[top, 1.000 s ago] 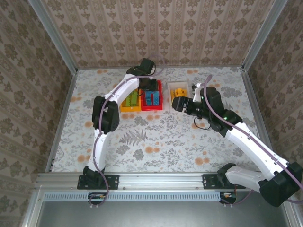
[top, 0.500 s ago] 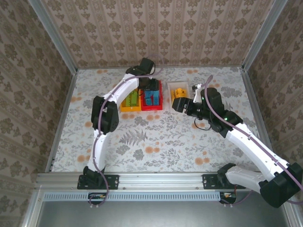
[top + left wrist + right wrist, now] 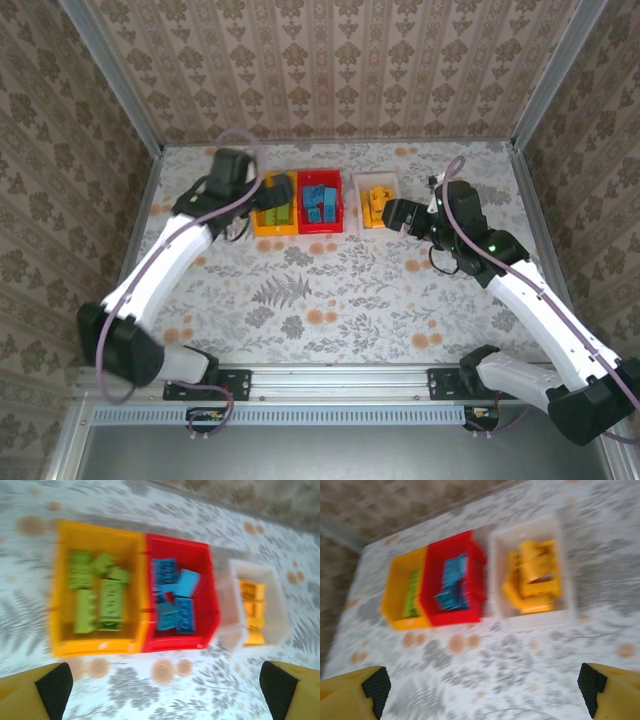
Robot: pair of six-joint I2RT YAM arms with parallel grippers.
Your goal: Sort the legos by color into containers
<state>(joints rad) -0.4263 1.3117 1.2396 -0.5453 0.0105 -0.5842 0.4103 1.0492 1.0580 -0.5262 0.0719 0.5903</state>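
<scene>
Left gripper [image 3: 166, 687] and right gripper [image 3: 484, 687] have pulled back from the bins; both stand spread wide, empty, above flower-patterned table [image 3: 330, 290] inside wallpapered walls [image 3: 340, 60]. Yellow bin [image 3: 100, 647] holds green legos [image 3: 100, 597], red bin [image 3: 172, 642] blue legos [image 3: 175, 600], white bin [image 3: 227, 630] orange legos [image 3: 252, 610]

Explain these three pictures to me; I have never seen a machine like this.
This is a robot with a left arm and a right arm, bolted at the near edge of a patterned table. One picture looks down from above and behind; the other two come from cameras on the wrists. On the table stand a yellow bin with green bricks, a red bin with blue bricks and a white bin with orange bricks. The left tool and the right tool are open and hold nothing.
</scene>
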